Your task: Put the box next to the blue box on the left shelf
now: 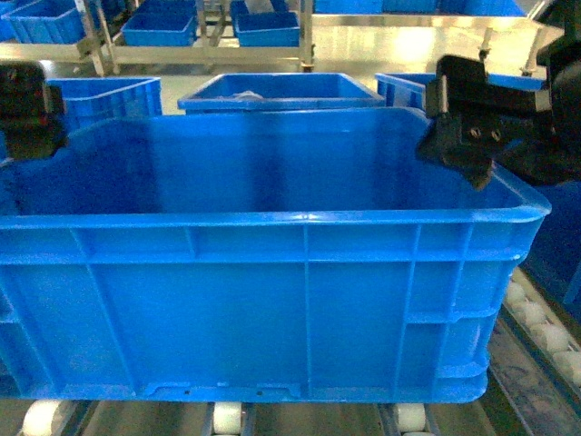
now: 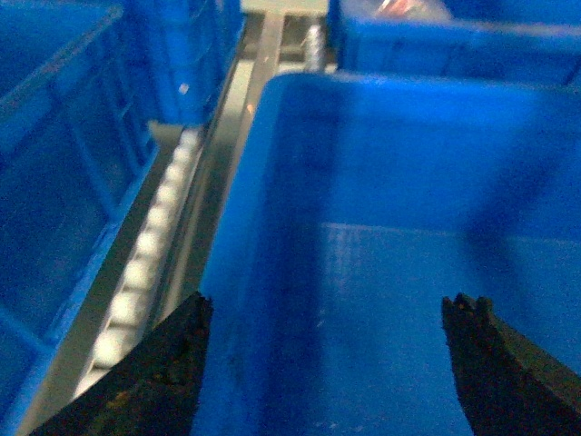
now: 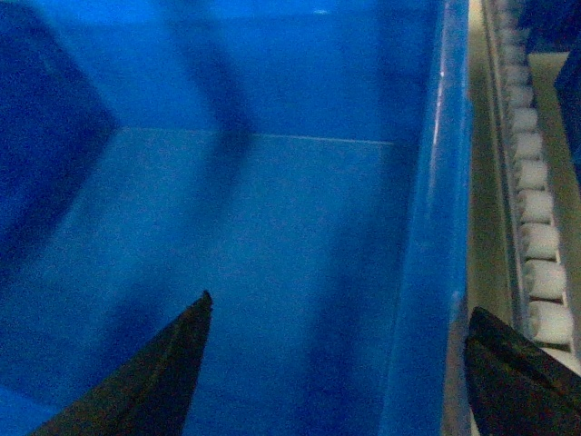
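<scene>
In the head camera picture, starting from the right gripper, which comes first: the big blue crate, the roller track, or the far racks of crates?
1. Big bright-blue plastic crate: its rim under the right gripper.
2. White roller track: lower right, beside the crate.
3. Far racks of blue crates: top, background.

Bright overhead glare on the distant pale floor, soft blurry focus in the wrist views, dark shadow bands inside the large bright-blue plastic crate (image 3: 272, 227)
</scene>
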